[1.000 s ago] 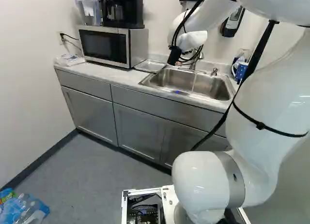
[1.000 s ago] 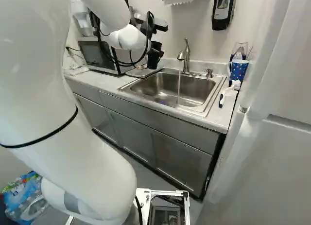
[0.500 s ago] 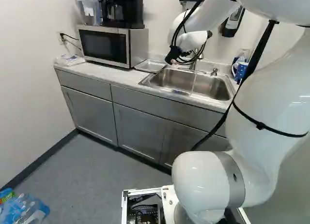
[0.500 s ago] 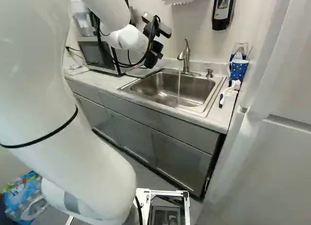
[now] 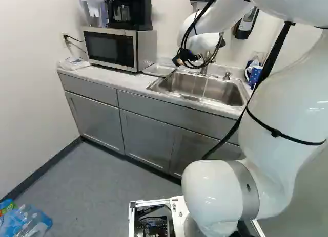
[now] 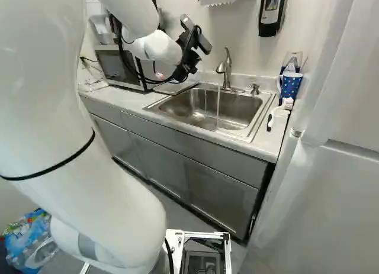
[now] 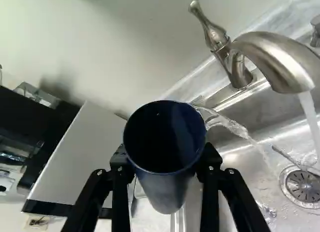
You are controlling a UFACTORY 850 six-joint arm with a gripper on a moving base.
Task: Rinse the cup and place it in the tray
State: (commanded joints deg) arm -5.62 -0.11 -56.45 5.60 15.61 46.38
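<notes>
You are clamping the blue cup (image 7: 165,152) in the claw (image 6: 182,73), tipping it further than a moment earlier; water is pouring off its rim over the sink (image 6: 237,107). The faucet (image 7: 275,51) is running nearby; the tray (image 5: 159,69) is lying beside the microwave (image 5: 110,48).

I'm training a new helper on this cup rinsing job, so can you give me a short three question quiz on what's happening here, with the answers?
1. True or false: water is running from the faucet.

2. What is the gripper holding?
A. A plate
B. A dark blue cup
C. A brush

3. Fill in the blank: in the left base view, the tray lies on the counter between the sink and the ____.

Key: 1. True; 2. B; 3. microwave
</notes>
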